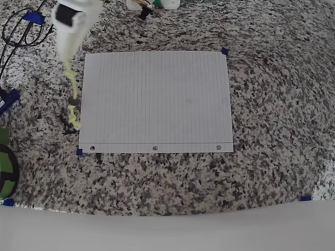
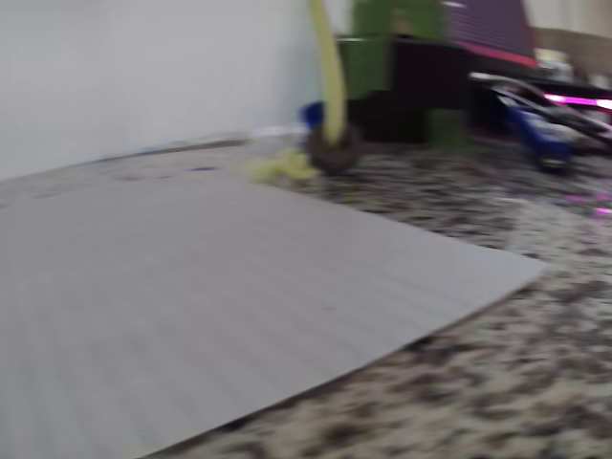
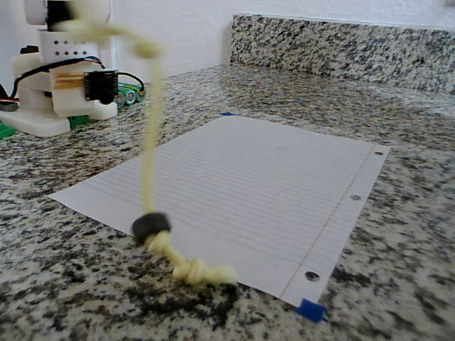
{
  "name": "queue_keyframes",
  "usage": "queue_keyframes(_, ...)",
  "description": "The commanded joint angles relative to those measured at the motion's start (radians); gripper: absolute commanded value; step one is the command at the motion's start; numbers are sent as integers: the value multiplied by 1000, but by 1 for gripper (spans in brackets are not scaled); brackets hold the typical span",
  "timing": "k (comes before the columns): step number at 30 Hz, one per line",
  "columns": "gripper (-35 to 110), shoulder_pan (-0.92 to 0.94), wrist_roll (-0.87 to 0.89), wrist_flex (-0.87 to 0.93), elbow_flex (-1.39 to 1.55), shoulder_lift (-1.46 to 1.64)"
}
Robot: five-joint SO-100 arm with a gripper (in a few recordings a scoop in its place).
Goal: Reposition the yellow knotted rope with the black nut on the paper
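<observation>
I see the yellow knotted rope (image 3: 151,153) hanging from my blurred gripper (image 1: 70,23), grip unclear; black nut (image 3: 151,225) and lower knot off the paper (image 1: 157,99), beside its left edge overhead, near the punched-hole corner.

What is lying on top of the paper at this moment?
Nothing rests on the paper; its lined face is bare. The yellow knotted rope hangs beside its edge, the black nut and lower knot over granite. What the sheet covers is hidden.
</observation>
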Motion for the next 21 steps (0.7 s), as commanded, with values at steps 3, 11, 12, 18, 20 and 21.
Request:
queue_keyframes(3,0,-216,58,-41,104,153)
queue_keyframes(11,0,-492,120,-146,371,272)
queue_keyframes(12,0,-517,120,-155,397,284)
queue_keyframes(18,0,-601,121,-176,488,341)
queue_keyframes(20,0,-630,121,-181,506,370)
queue_keyframes(21,0,-644,123,-184,515,385)
